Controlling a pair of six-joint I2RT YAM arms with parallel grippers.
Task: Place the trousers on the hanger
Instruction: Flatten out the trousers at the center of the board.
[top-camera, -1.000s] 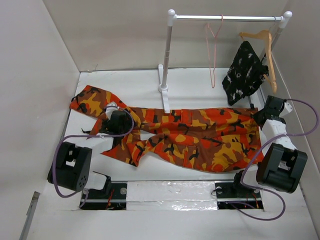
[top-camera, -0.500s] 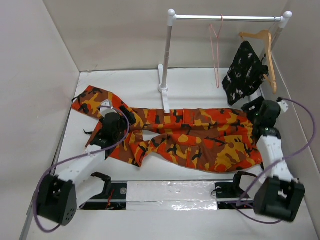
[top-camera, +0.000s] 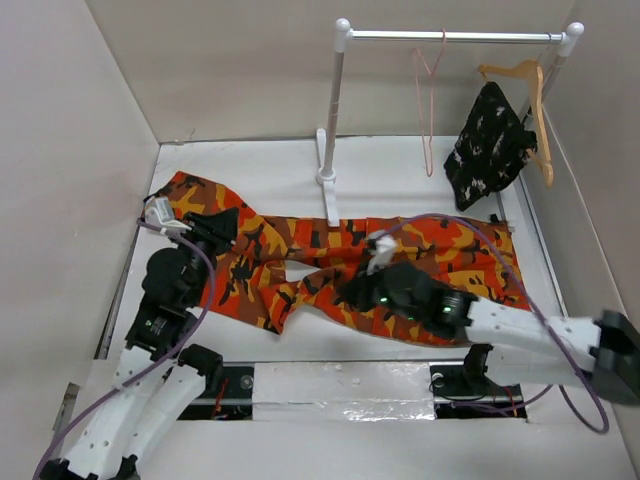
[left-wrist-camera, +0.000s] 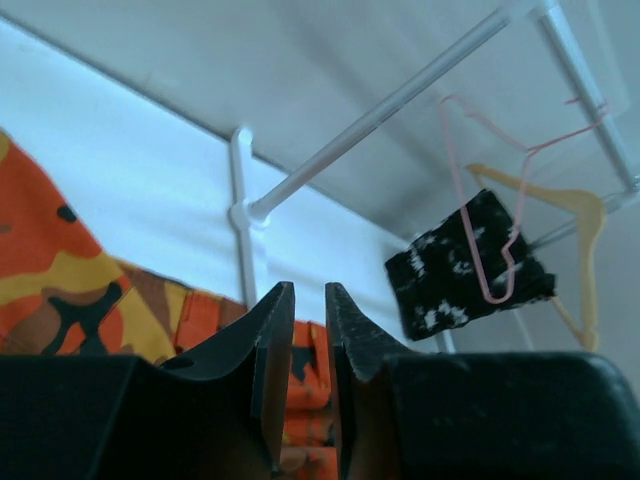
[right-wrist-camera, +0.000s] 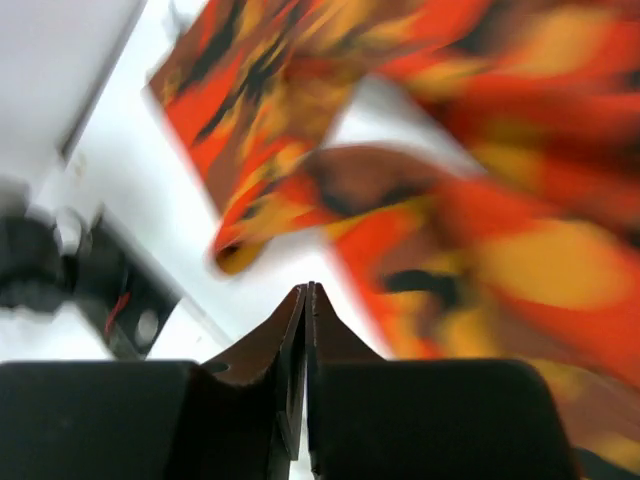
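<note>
At the near edge of the white table (top-camera: 250, 160), the right gripper (top-camera: 352, 292) reaches across from the near right corner. It hangs low over the middle of the big orange, red, yellow and black camouflage cloth trousers (top-camera: 290, 235). Its wrist view is blurry, but the right gripper (right-wrist-camera: 307, 290) has its fingers pressed together and holds nothing. The trousers lie flat across the middle of the table, with the waist near the right edge and the legs going to the left edge. The left gripper (top-camera: 222, 222) is over a leg end by the left edge. In its own view the left gripper (left-wrist-camera: 310, 290) tips up toward the far edge, with its fingers almost pressed together and nothing between them. At the far edge stands a white clothes rail (top-camera: 450, 36). The thin pink wire hanger (top-camera: 426, 165) hangs on it, well apart from the trousers. Beside that hang a light wooden hanger (top-camera: 535, 90) and a small black speckled garment (top-camera: 488, 140). I think the step in hand is getting a hold on the trousers, and it is not yet done. Next, a gripper needs to spread its fingers, go down onto the cloth and pinch it.
</note>
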